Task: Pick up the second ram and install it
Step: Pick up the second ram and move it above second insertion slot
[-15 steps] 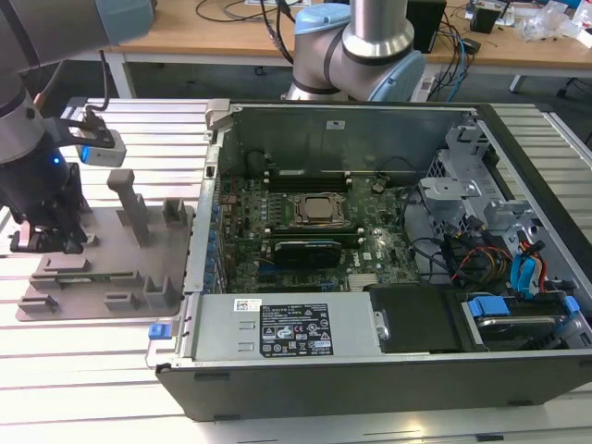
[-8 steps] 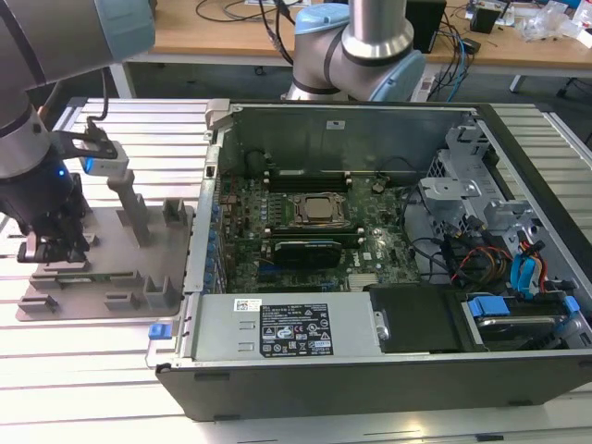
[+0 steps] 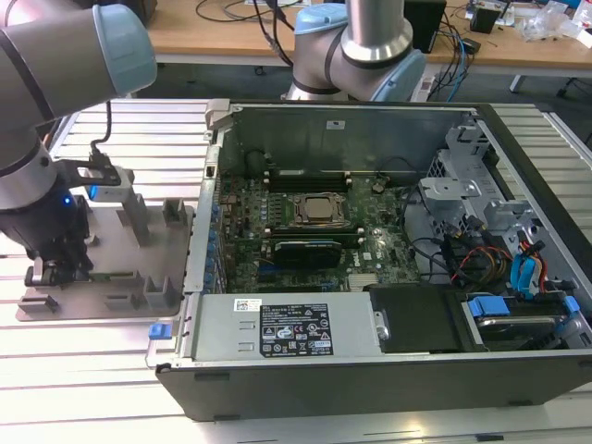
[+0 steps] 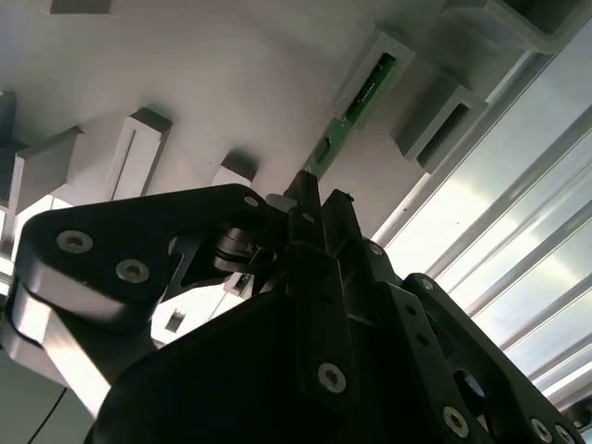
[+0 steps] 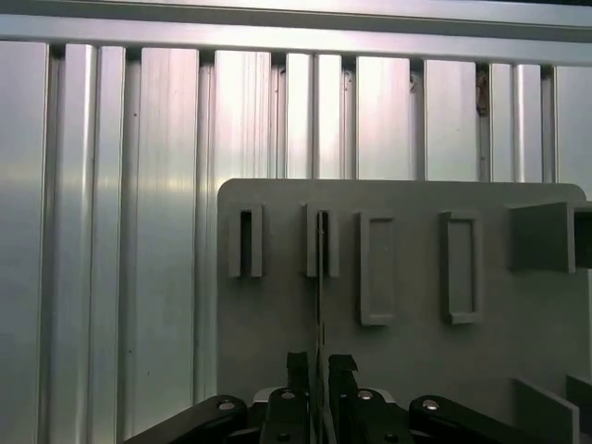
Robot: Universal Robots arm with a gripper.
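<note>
While the black two-finger gripper (image 5: 319, 372) straddles the thin green circuit-board ram stick (image 5: 320, 277) with its jaws apart and a sliver of gap on either side, closing squarely on the flat faces and lifting straight out of the slots should keep it from binding. The stick stands on edge in the grey plastic slotted holder tray (image 3: 168, 252) at the lower left of the exterior view. Its long axis runs away from the fingers towards a slotted post, seen in both wrist views.
</note>
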